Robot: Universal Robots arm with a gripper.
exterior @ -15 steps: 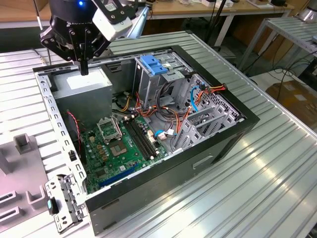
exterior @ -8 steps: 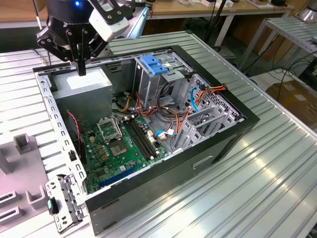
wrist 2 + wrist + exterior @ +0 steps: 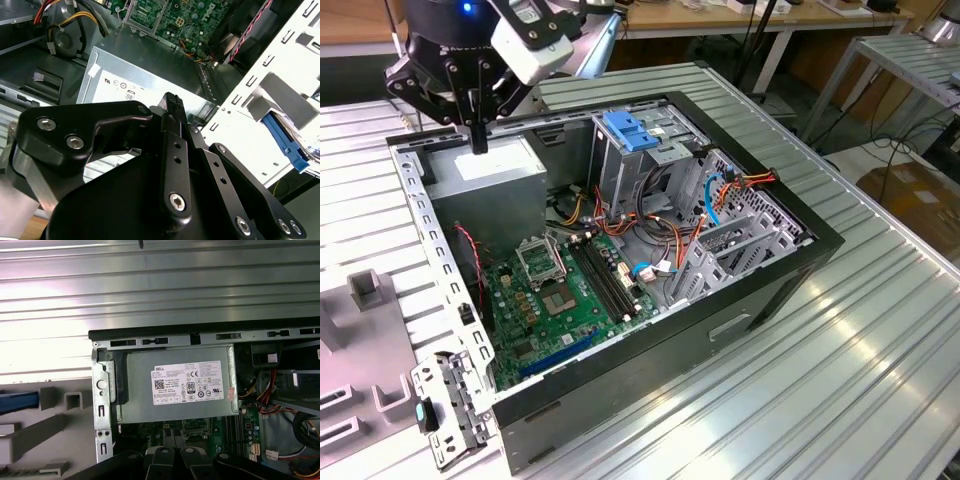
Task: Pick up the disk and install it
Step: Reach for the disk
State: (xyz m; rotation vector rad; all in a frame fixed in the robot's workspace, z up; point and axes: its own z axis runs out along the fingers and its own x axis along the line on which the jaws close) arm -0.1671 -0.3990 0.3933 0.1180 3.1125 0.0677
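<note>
Farthest toward the exterior view's left, well apart from the black two-fingered pincer (image 3: 478, 143), a pale grey plastic holding fixture (image 3: 365, 290) sits on the ribbed aluminium table (image 3: 880, 330). In the first wrist view a blue plastic strip lies in that fixture, which I take to be a side rail of the disk (image 3: 17, 402). The second wrist view shows the disk (image 3: 286, 142) by the same blue edge, beyond the case's perforated bare-metal side frame (image 3: 420, 225). So the disk lies outside the case, off to the pincer's side and lower than it, ungripped. The pincer (image 3: 172, 100) hangs with its fingers drawn together on nothing, tips pointing down. It is close over the grey rectangular metal power-supply box with a white sticker (image 3: 485, 180), which is directly beneath it. Farther from the pincer, inside the open black computer case (image 3: 740, 300), lies the green circuit board (image 3: 565, 290). Then comes the tall bare-metal drive cage topped by a blue plastic latch (image 3: 630, 130), and beyond it a tangle of red, orange and blue cables (image 3: 720, 195). By my judgement the disk is stiff, dense for its size and easily hurt by knocks. Its metal faces are smooth, so the surest hold is squarely across the two long railed edges, near the middle.
</note>
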